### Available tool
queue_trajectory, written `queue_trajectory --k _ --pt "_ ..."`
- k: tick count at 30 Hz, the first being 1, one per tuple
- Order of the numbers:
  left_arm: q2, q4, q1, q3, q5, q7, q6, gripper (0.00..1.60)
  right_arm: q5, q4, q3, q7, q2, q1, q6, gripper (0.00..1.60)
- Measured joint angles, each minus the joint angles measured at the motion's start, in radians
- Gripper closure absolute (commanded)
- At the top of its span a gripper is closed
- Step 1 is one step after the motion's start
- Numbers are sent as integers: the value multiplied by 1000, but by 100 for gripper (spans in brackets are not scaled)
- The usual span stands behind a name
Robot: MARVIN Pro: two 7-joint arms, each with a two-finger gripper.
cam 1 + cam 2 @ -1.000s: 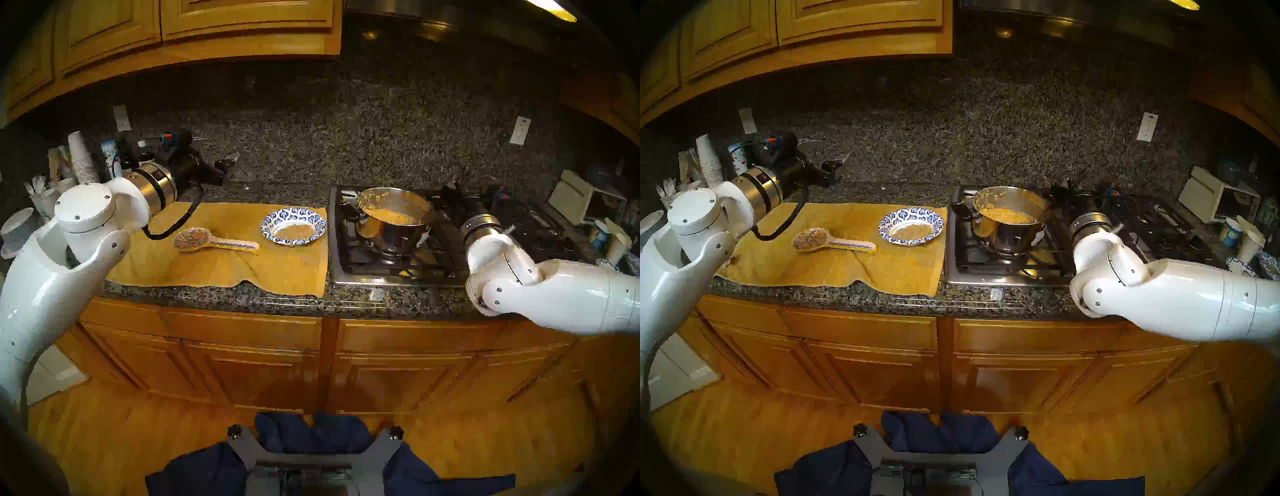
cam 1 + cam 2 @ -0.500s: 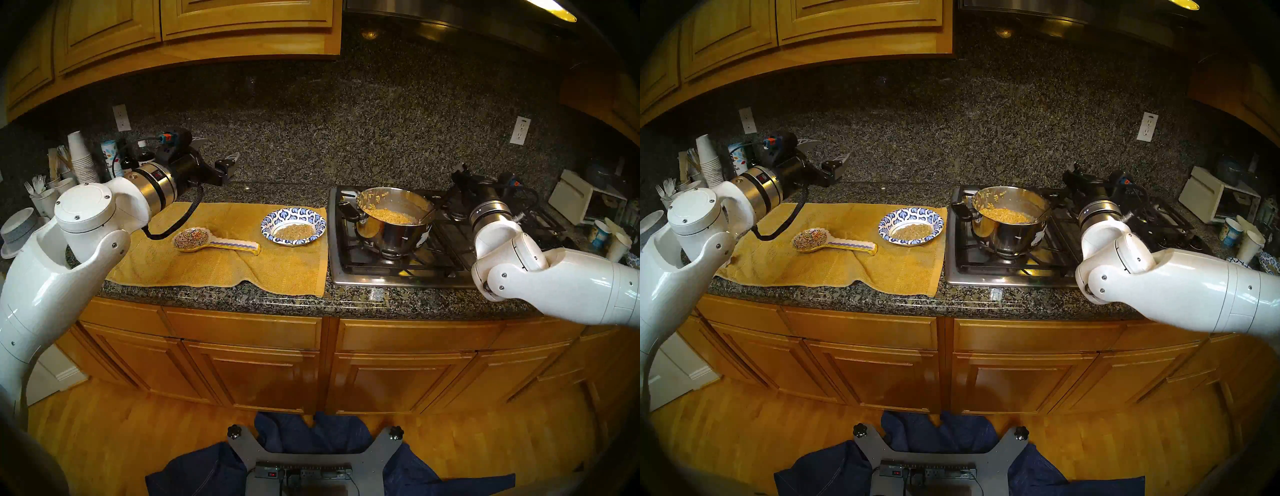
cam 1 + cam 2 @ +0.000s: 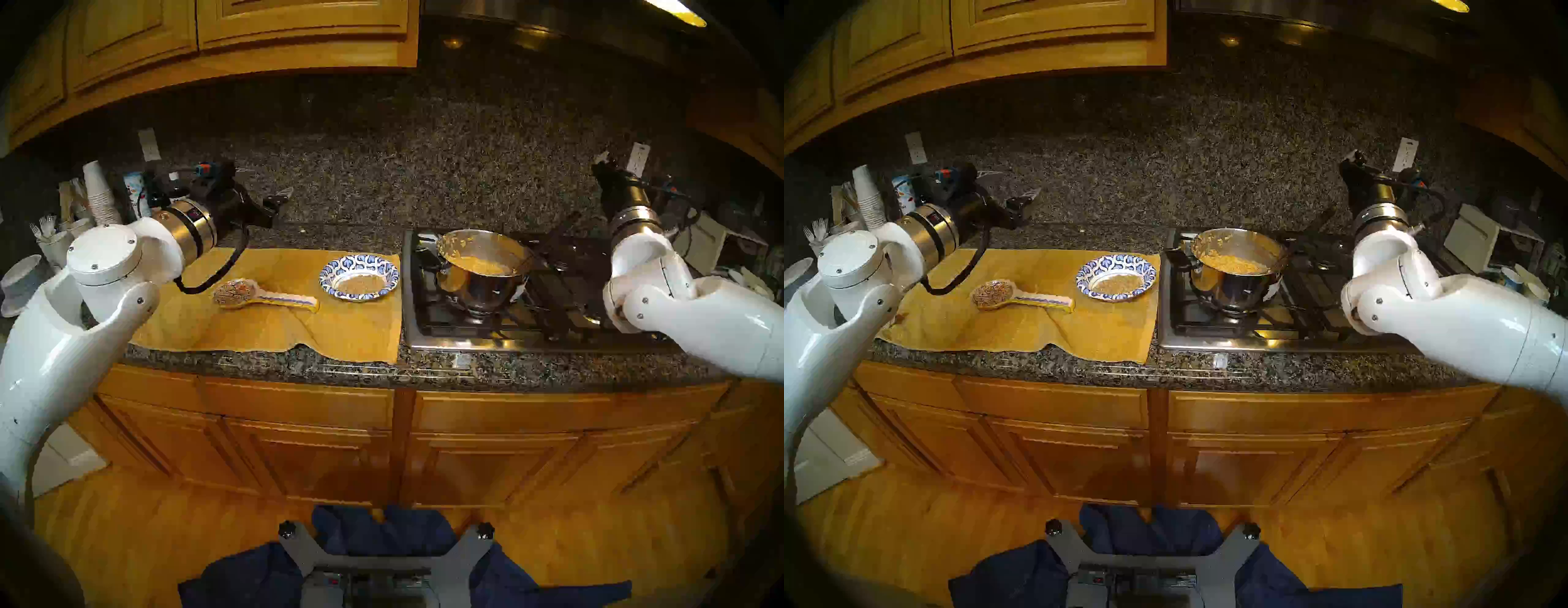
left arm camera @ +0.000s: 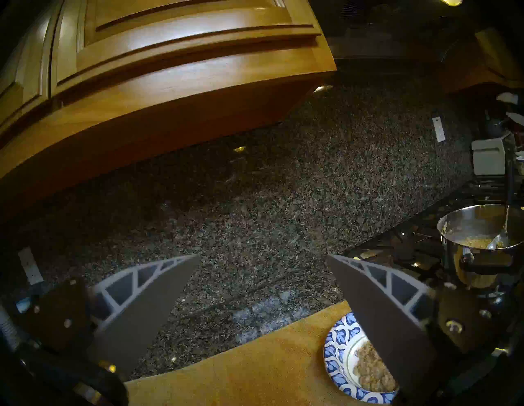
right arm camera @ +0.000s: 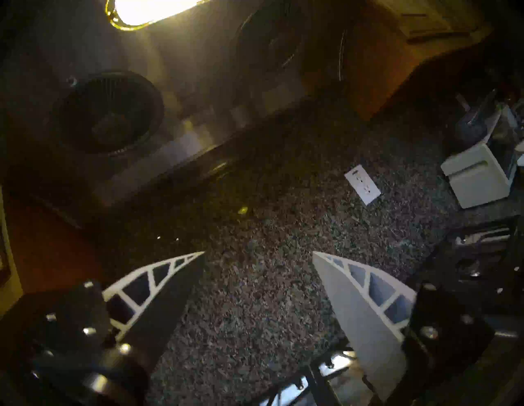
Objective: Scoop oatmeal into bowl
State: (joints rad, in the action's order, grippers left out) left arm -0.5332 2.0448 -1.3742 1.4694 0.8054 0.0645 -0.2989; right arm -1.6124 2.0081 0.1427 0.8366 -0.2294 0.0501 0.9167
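The blue-and-white patterned bowl [image 3: 359, 260] sits on a yellow towel [image 3: 271, 327] and holds a flat portion of oatmeal [image 3: 360, 285]. More oatmeal [image 3: 483, 265] fills the steel pot [image 3: 479, 293] on the stove, where a ladle [image 4: 497, 242] leans against the right wall. My left gripper [image 3: 269, 182] hovers open and empty over the counter's back edge, left of the bowl [image 4: 338, 354]. Raised high to the right of the pot, my right gripper [image 3: 604, 163] points at the granite wall, and the right wrist view shows its fingers [image 5: 360, 300] spread with nothing between them.
A painted spoon rest [image 3: 263, 297] lies on the towel left of the bowl. The gas stove [image 3: 509, 335] has black grates. Stacked paper cups [image 3: 99, 195] and bottles crowd the far left; a white toaster oven [image 3: 1484, 242] and cups stand at the far right.
My right arm has lifted up and to the right, away from the pot's side, and its jaws have spread wide. The ladle stays in the pot. The left arm has not moved.
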Motion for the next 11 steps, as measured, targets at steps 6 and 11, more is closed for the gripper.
queue_trajectory --k 6,11 --pt "0 0 0 0 0 0 0 0 -46 36 -32 -13 39 -12 30 0" --pt "0 0 0 0 0 0 0 0 -74 49 -41 -28 57 -13 36 0"
